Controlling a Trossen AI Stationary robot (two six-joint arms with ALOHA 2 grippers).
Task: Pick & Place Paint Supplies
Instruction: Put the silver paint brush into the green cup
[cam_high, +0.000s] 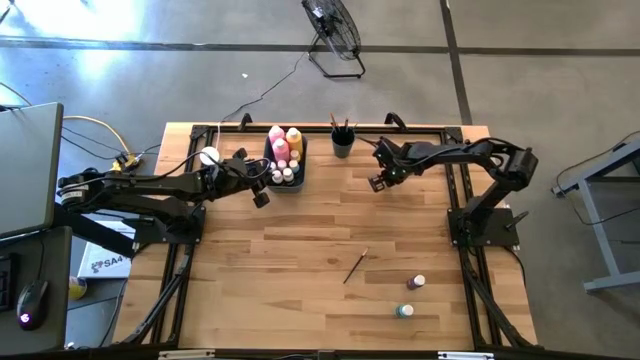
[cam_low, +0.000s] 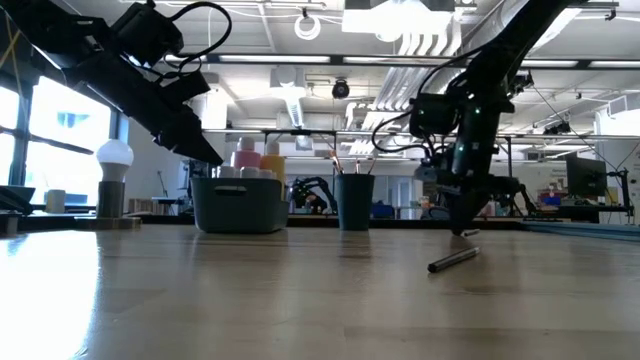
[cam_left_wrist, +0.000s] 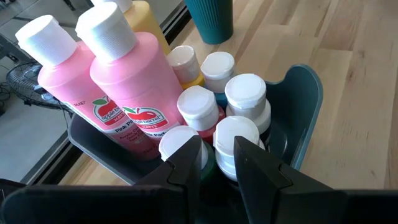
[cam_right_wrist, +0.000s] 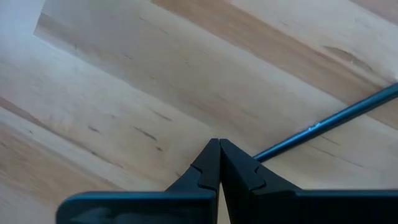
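Parted narrowly, the left gripper's (cam_left_wrist: 217, 163) fingers (cam_left_wrist: 186, 163) are held just above the small white-capped bottles (cam_left_wrist: 245, 93) in the dark bin (cam_left_wrist: 305, 99), with most likely the bin's edge gripped; the pink bottles (cam_left_wrist: 134, 87) stand just beyond. Its arm is stretched across from the table's (cam_high: 300, 250) left edge. The right gripper's (cam_right_wrist: 219, 163) fingers are pressed together on nothing, pointed down over the boards, its arm folded back from the right. A loose brush (cam_high: 356, 266) and two small bottles (cam_high: 417, 283) are seen well apart from both.

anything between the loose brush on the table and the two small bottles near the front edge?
No. High view shows bare wood between the paintbrush and the two small bottles.
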